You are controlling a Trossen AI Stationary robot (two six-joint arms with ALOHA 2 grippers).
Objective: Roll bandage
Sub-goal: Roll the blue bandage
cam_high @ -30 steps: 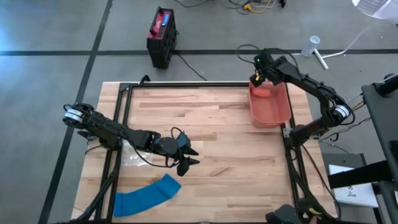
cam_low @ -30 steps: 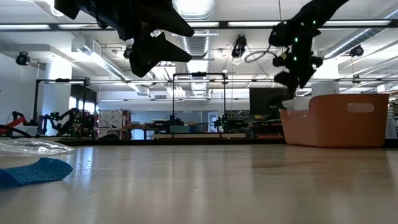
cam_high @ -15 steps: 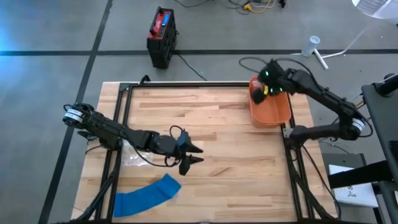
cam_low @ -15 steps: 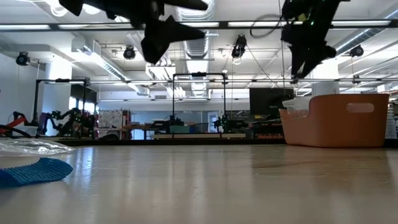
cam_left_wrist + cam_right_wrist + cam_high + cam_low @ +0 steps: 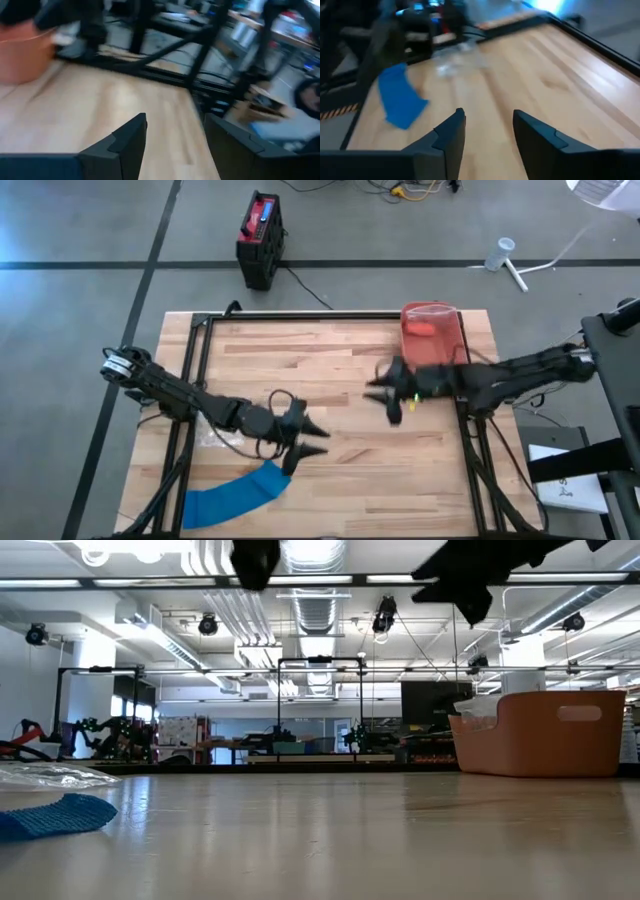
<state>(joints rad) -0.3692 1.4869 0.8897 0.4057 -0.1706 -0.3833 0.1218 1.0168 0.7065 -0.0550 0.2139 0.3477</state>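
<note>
The blue bandage lies unrolled as a flat, curved strip near the table's front left; it also shows in the right wrist view and the low view. My left gripper hangs open in the air just beyond the strip's right end, with nothing between its fingers. My right gripper hovers open over the table's middle, pointing toward the bandage, with nothing between its fingers.
An orange bin stands at the table's far right, also in the low view. A crumpled clear plastic wrapper lies left of the bandage's far end. Black frame rails run along the table's left, far and right edges.
My right gripper has swung away from above the orange bin, toward the table's near edge and its middle, and now points to the left. My left gripper has risen a little and tipped up; in the low view it has gone almost out of the top.
</note>
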